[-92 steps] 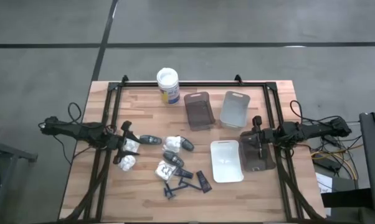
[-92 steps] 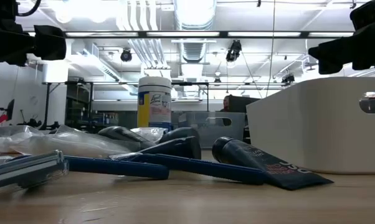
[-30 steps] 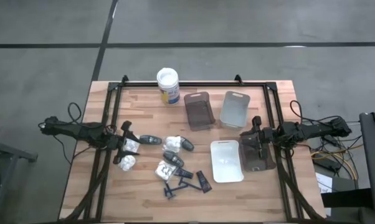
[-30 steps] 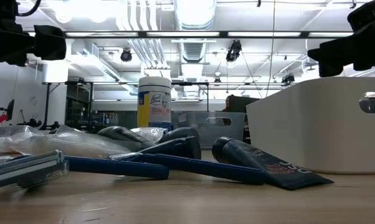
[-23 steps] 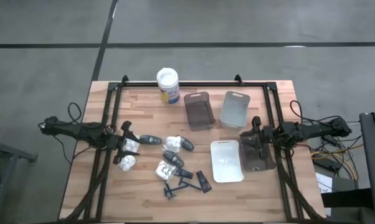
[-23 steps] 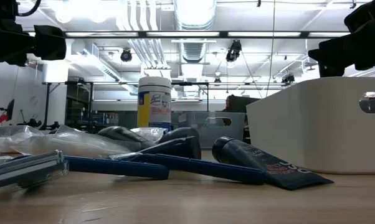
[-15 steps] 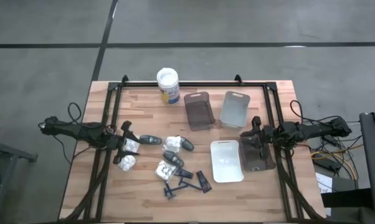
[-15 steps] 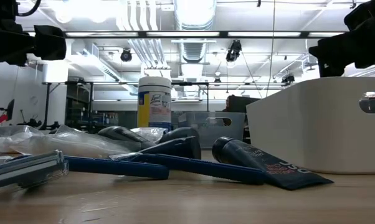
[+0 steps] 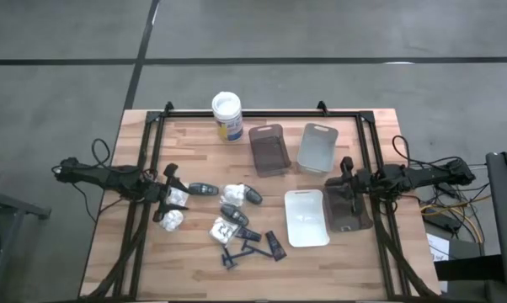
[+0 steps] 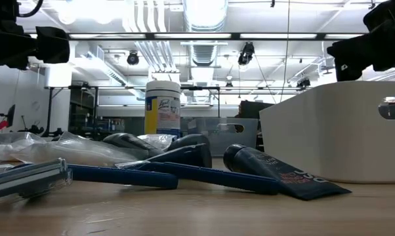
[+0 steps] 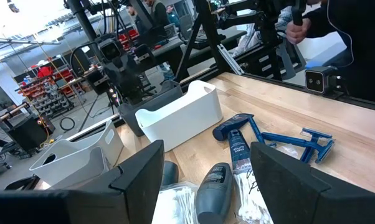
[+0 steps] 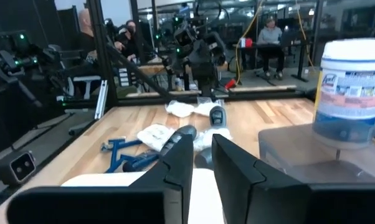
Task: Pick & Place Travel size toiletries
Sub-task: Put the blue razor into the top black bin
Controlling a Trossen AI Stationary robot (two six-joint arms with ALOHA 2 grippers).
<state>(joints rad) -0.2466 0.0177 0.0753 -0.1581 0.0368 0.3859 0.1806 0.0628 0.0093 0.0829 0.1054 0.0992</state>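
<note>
- Right gripper (image 9: pixel 344 172) hovers above the dark tray (image 9: pixel 349 207) at the table's right side, fingers (image 12: pixel 175 177) drawn to a narrow gap, empty.
- Left gripper (image 9: pixel 171 195) hovers well above the white lumpy packets (image 9: pixel 174 219) on the left, fingers (image 11: pixel 137 180) spread wide, nothing between them.
- Toiletries lie clustered mid-table: dark oval bottles (image 9: pixel 234 214), black tubes (image 9: pixel 275 245), blue razors (image 9: pixel 239 253).
- Packets look soft and crushable; bottles likely slick, best pinched across the narrow sides; razors light, best taken by the handle.
- Both arms reach in well above the table and nearly level.
</note>
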